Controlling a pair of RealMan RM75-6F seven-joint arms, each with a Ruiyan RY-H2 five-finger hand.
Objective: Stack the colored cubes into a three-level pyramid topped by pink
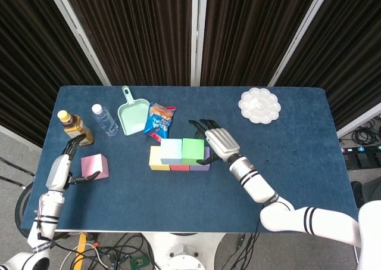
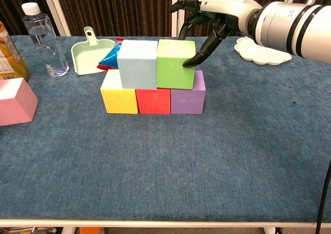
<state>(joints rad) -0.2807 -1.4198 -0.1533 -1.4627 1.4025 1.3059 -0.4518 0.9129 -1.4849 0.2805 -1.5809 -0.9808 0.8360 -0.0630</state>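
Note:
A yellow cube, a red cube and a purple cube form a row on the table. On top of them sit a light blue cube and a green cube, side by side. My right hand hovers at the green cube's right, fingers spread, one fingertip touching its front face. The pink cube lies alone at the left, also seen as the pink cube in the chest view. My left hand is just left of it, fingers apart, holding nothing.
Behind the stack lie a snack bag, a mint dustpan, a water bottle and a brown bottle. A white palette dish sits at the back right. The blue table ends close by the left hand.

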